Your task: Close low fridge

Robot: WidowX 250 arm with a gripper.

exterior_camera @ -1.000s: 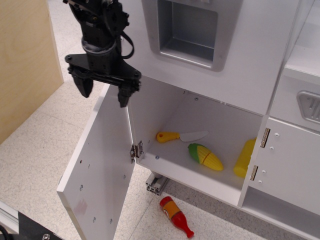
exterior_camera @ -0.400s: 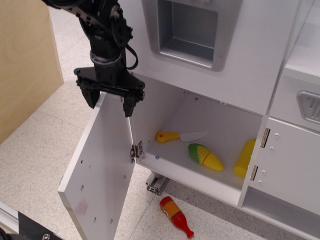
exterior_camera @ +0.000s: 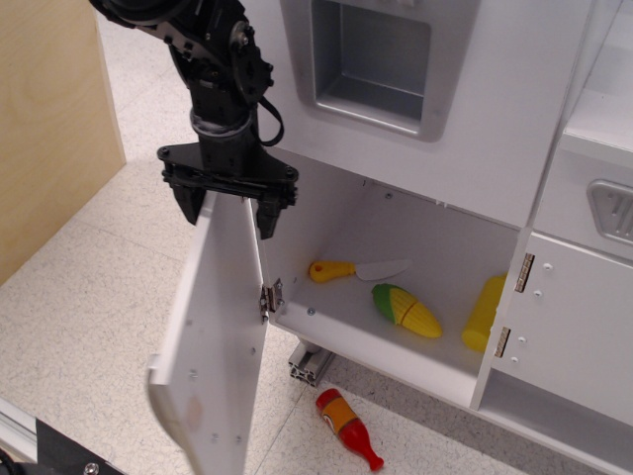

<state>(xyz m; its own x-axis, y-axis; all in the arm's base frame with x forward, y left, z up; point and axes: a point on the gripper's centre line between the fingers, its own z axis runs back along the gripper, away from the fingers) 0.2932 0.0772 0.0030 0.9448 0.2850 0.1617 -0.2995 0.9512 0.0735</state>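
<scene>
Your black gripper (exterior_camera: pixel 228 205) straddles the top edge of the flat white rectangular fridge door (exterior_camera: pixel 218 336), fingers spread wide either side. The door stands open on its left hinge (exterior_camera: pixel 269 296). Push from the outer face, following the hinge arc toward the white compartment (exterior_camera: pixel 396 297).

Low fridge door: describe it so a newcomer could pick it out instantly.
Find the tall white panel with the recessed grey dispenser; beneath it is an open compartment holding a toy corn cob. The low fridge door is the flat white slab hinged at its left edge, swung outward, with the gripper straddling its top, unlike the closed cabinet door at right.
</scene>
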